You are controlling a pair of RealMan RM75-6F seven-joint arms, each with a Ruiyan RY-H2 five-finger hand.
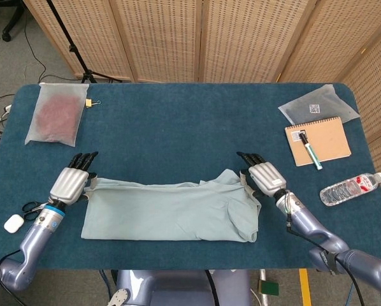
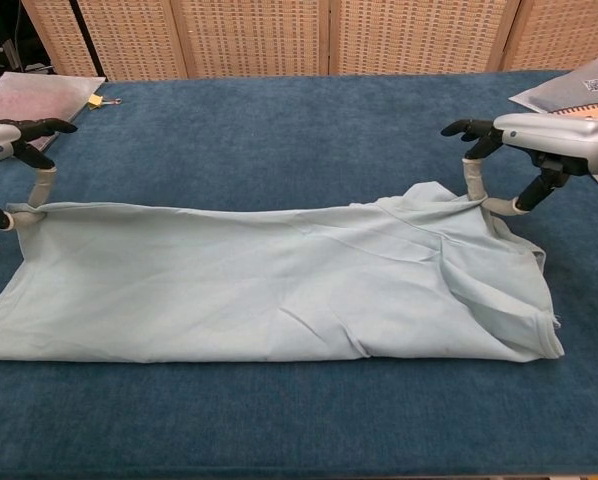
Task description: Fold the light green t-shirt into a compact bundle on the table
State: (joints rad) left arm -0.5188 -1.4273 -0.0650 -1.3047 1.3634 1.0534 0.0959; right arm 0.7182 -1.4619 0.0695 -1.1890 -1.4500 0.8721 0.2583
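t-shirt (image 1: pixel 171 210): pale green | table (image 1: pixel 178 127): dark teal | hands (image 1: pixel 68 185): silver backs, black fingers | notebook (image 1: pixel 318 140): tan | pouch (image 1: pixel 57 115): frosted, reddish contents | screen (image 1: pixel 229 38): beige woven lattice

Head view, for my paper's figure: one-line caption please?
Left hand and right hand hold the far corners of the half-folded light green t-shirt.

Matt creased cloth t-shirt (image 1: pixel 168 210) — napped felt-like table (image 1: pixel 178 127), glossy plastic bottle (image 1: pixel 352 189)
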